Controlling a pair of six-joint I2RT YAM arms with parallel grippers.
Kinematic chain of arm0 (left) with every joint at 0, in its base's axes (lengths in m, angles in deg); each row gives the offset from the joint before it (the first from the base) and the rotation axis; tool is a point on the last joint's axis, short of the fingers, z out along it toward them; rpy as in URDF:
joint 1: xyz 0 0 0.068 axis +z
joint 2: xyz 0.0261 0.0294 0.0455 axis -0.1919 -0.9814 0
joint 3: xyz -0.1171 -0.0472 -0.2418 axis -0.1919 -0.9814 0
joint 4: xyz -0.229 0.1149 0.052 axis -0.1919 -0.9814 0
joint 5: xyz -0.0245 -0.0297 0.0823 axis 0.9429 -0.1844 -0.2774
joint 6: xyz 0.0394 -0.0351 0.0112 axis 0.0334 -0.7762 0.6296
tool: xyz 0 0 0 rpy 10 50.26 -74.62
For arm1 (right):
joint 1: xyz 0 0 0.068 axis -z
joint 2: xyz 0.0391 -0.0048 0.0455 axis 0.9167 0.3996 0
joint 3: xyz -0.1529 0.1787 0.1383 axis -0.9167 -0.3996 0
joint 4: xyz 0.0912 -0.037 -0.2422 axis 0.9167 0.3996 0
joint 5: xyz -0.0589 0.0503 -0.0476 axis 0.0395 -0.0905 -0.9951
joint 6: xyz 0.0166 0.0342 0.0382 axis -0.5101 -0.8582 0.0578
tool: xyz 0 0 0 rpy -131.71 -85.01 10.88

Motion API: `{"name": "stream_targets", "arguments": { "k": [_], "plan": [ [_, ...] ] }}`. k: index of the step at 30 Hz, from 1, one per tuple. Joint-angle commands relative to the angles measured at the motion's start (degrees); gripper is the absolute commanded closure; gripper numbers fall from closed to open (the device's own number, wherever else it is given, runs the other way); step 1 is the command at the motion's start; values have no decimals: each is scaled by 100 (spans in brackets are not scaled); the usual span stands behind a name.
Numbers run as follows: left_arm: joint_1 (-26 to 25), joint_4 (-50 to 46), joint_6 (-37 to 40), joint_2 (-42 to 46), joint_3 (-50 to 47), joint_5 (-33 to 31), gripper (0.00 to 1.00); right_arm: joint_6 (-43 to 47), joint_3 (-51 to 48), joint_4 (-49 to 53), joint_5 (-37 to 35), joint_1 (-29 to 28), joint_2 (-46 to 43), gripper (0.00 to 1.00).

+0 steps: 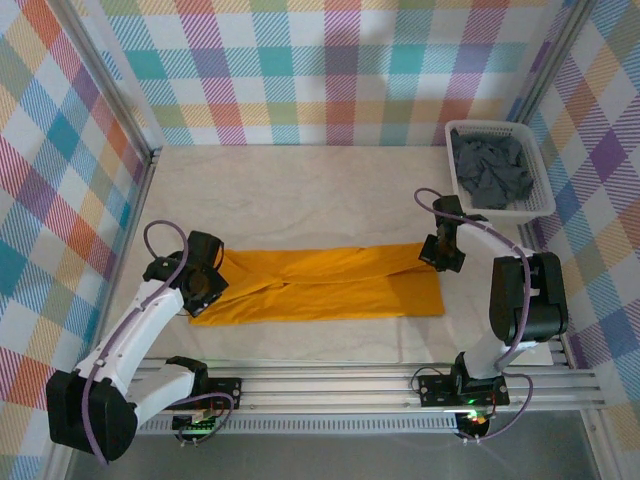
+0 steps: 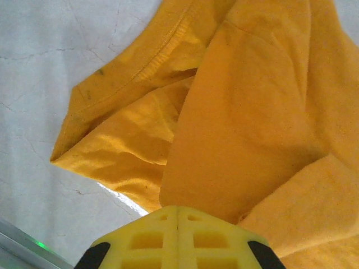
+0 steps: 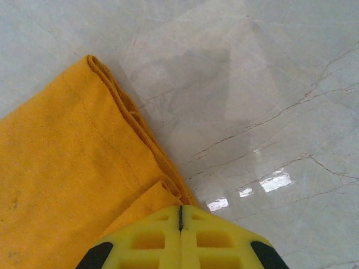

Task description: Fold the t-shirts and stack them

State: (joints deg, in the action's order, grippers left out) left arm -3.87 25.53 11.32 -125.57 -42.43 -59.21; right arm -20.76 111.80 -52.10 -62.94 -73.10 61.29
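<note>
Orange-yellow t-shirt (image 1: pixel 320 285) is laid along the near middle of the pale marbled worktop (image 1: pixel 300 190), folded into a long band running from left to right. At its left end the left claw (image 1: pixel 207 282) is set over the cloth. In the left wrist view this claw (image 2: pixel 178 208) is seen with its yellow fingers (image 2: pixel 140 238) pressed together without a gap, and the bunched cloth, with a ribbed seam and a folded panel, is drawn up into the tips, so the orange-yellow t-shirt is pinched there.

At the band's far right corner the right claw (image 1: pixel 438 252) is placed over the edge. In the right wrist view its tips (image 3: pixel 180 208) are likewise closed tight, and a small flap of the layered hem is caught between them, with bare worktop to the right of the fold.

Further right, in the far right corner against the checked wall, a white slatted basket (image 1: pixel 455 150) is seen. Dark grey t-shirts (image 1: pixel 490 165) are heaped in it, crumpled and unfolded, apart from the orange one.
</note>
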Motion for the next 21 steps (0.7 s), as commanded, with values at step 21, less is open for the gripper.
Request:
{"name": "stream_targets", "arguments": {
  "k": [21],
  "plan": [
    [-518, -58, -179, -106, -8, -105, 100, -58, -403, 266, -211, 33, -567, 100]
  ]
}}
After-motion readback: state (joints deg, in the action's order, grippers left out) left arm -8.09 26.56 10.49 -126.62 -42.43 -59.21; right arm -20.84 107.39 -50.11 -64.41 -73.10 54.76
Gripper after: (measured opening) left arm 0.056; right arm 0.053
